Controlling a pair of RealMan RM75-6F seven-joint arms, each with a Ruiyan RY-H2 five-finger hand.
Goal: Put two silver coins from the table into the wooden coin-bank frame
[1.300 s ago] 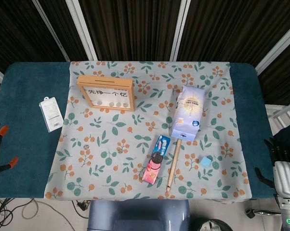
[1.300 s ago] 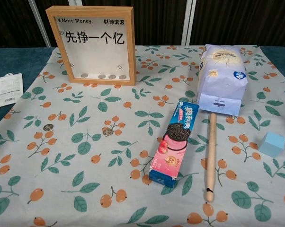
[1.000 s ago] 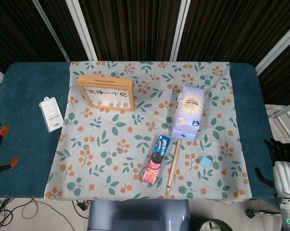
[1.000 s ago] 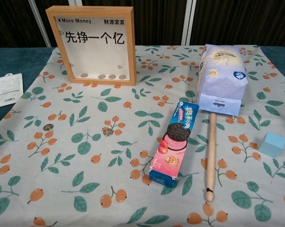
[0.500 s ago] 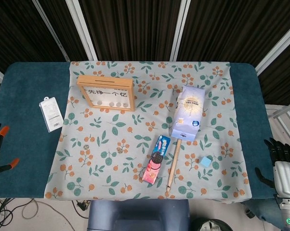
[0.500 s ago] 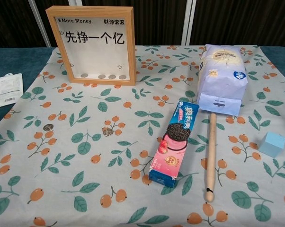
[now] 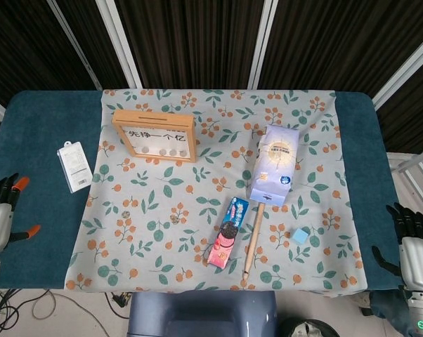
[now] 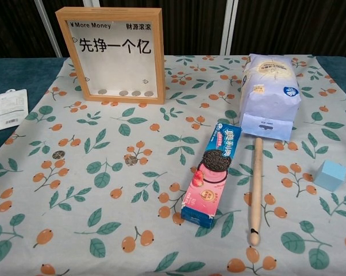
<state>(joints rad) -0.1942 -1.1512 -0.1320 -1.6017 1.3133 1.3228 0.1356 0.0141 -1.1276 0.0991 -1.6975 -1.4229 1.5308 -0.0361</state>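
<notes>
1. Wooden coin-bank frame (image 8: 110, 54) stands upright at the far left of the floral cloth (image 8: 161, 172); several coins lie in a row along its inside bottom edge, behind the pane.
2. Two silver coins lie flat on the cloth in front of the frame, well apart from it: one coin (image 8: 58, 154) nearer the left edge, the other coin (image 8: 131, 161) to its right; neither is touched by a hand.
3. Left hand (image 7: 1, 214) shows only in the head view, at the left edge over the blue table (image 7: 43, 140), fingers spread and holding nothing; well apart from both coins.
4. Right hand (image 7: 412, 246) shows only in the head view, at the lower right edge off the cloth; dark fingers apart, nothing in them.
5. A blue-and-white paper bag (image 8: 268, 95) lies at the right of the cloth; a wooden stick (image 8: 256, 190) runs from just below it toward the near edge; a pink and blue biscuit packet (image 8: 212, 175) lies just beside the stick, on its left.
6. A small light-blue cube (image 8: 330, 175) sits near the right edge; a white packet (image 8: 8, 109) lies on the bare table left of the cloth.
</notes>
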